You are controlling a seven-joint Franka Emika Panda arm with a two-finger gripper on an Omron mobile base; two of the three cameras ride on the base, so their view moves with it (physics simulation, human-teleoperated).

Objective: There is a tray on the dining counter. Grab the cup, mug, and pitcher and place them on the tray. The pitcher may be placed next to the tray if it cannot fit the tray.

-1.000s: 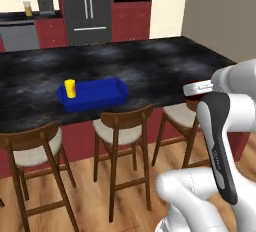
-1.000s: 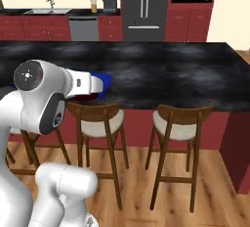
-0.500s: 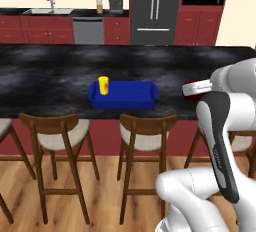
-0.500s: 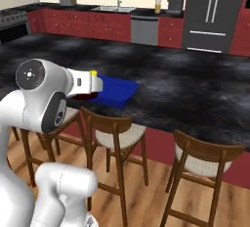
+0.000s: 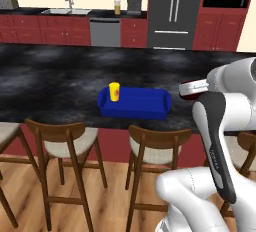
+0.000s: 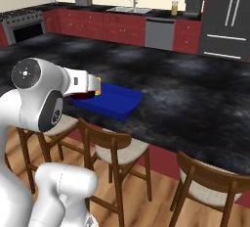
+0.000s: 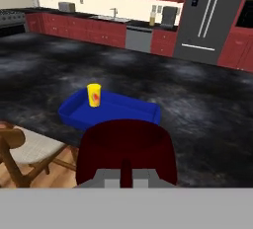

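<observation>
Above the near edge of the dining counter point(image 5: 60, 76), the mug point(image 7: 126, 151) (clamped by the gripper point(image 7: 126, 171)) should be kept level and carried to the bare part of the tray point(image 5: 145, 108), clear of the cup point(image 5: 114, 91).

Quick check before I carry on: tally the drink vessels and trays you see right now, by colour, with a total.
Yellow: 1, the cup standing in the tray.
Dark red: 1, the mug held in the gripper.
Blue: 1, the tray on the dining counter.
Orange: 1, the pitcher on the far back counter.
Total: 4
</observation>
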